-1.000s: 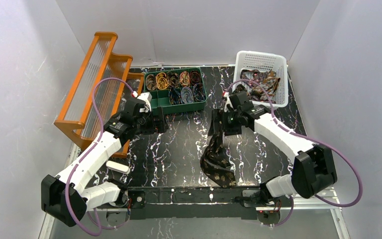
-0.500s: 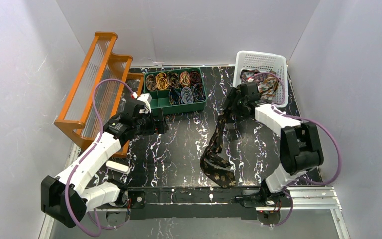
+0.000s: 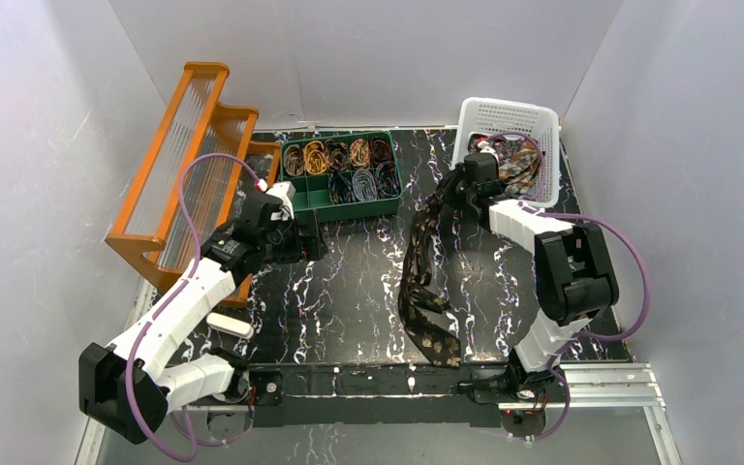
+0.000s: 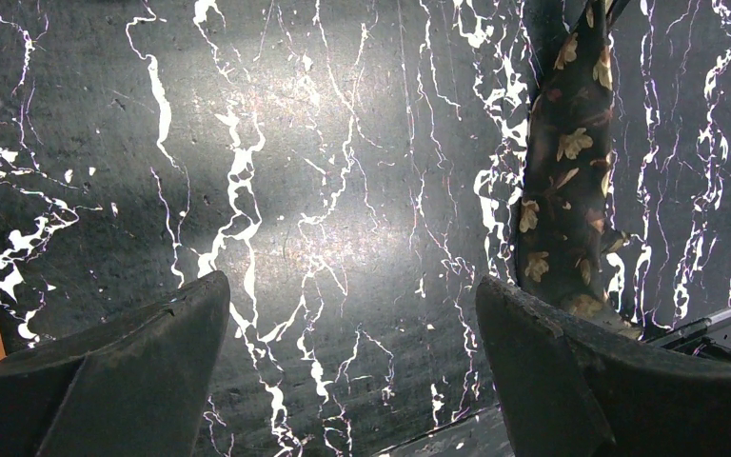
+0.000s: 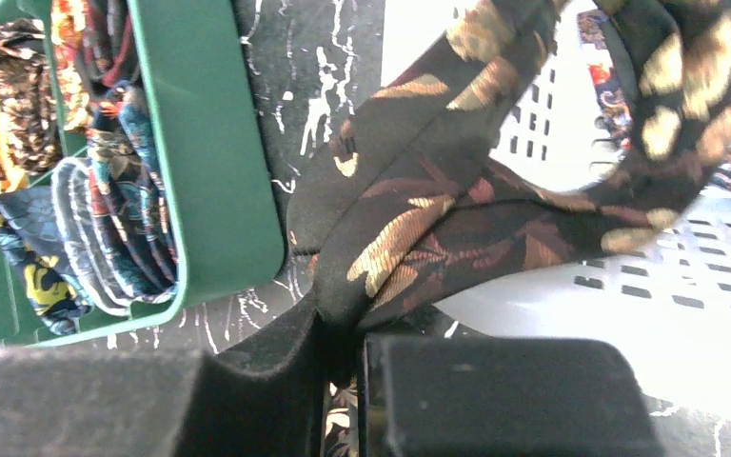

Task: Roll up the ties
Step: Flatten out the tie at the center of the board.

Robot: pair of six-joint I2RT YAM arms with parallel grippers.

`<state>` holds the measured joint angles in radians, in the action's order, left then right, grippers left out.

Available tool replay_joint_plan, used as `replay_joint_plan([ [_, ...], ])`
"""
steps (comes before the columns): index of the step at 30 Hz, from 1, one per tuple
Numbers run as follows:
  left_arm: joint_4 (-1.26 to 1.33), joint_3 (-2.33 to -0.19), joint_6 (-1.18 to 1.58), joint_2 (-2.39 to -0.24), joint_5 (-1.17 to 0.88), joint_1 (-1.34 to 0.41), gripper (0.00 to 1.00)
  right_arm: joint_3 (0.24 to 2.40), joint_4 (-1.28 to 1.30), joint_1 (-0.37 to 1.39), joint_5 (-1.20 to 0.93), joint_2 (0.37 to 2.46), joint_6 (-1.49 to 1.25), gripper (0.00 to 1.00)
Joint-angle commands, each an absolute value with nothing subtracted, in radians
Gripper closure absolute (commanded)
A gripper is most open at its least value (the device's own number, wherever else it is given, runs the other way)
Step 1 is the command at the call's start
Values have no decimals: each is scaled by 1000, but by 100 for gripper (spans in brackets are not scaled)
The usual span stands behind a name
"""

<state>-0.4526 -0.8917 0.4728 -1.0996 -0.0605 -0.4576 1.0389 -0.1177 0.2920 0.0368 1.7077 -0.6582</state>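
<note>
Right gripper [image 5: 341,328] now pinches the tie [image 3: 417,271].
Tie is drawn straighter than before, readier for rolling; left gripper [image 4: 352,314] jaws spread, idle.

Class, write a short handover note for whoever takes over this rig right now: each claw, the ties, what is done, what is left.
Left claw: open, empty, over the table.
Right claw: shut on the patterned tie beside the white basket; its wide end lies near the table's front edge.
Done: rolled ties sit in the green tray.
Left: roll this tie, then the loose ties in the basket.
</note>
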Motion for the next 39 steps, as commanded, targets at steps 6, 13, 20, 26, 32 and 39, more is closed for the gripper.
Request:
replay_joint_plan([
  [6, -476, -886, 473, -1090, -60, -456, 2, 1115, -99, 290, -234, 1568, -483, 94],
  [13, -476, -898, 475, -1094, -56, -456, 2, 1248, 157, 300, -734, 1482, -238, 93],
  [20, -483, -901, 506, -1040, 46, -456, 2, 1240, 531, 485, -1026, 1469, -6, 87],
  [26, -541, -884, 620, -979, 242, -456, 2, 1378, 820, 734, -969, 1723, 171, 90],
  [32, -620, -882, 674, -914, 319, -456, 2, 1547, 888, 869, -902, 1867, 235, 76],
  [39, -629, -839, 624, -884, 169, -456, 2, 1278, 639, 799, -610, 1608, -134, 11],
])
